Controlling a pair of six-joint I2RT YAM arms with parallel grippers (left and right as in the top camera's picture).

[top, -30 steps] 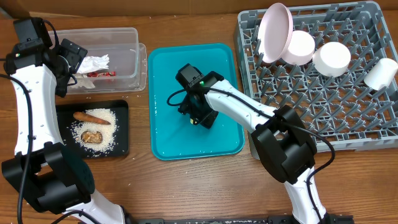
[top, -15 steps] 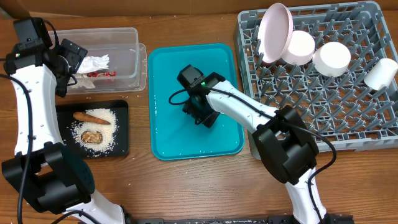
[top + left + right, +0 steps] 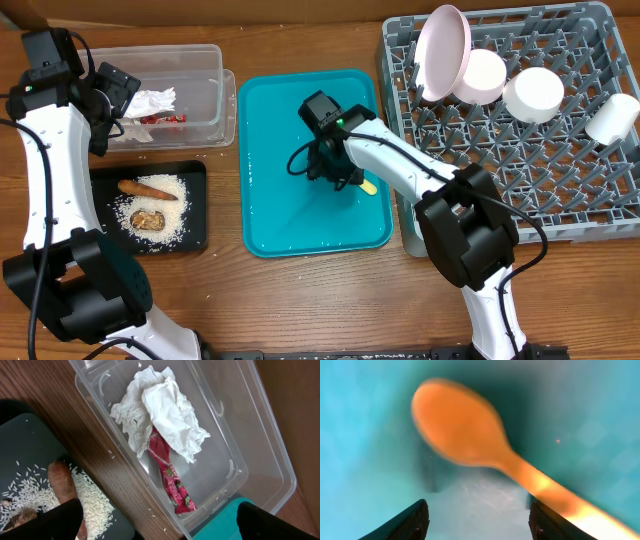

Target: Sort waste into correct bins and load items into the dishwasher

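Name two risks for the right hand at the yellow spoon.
The yellow spoon seems to lie flat on the smooth teal tray, so the open right hand may slide it instead of pinching it. Its handle passes off-centre near one finger, so any grip could be skewed.

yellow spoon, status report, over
Left end effector open above clear tub. Right end effector open, low over teal tray. Yellow spoon on tray ahead of the jaws, not gripped. Nothing blocking it.
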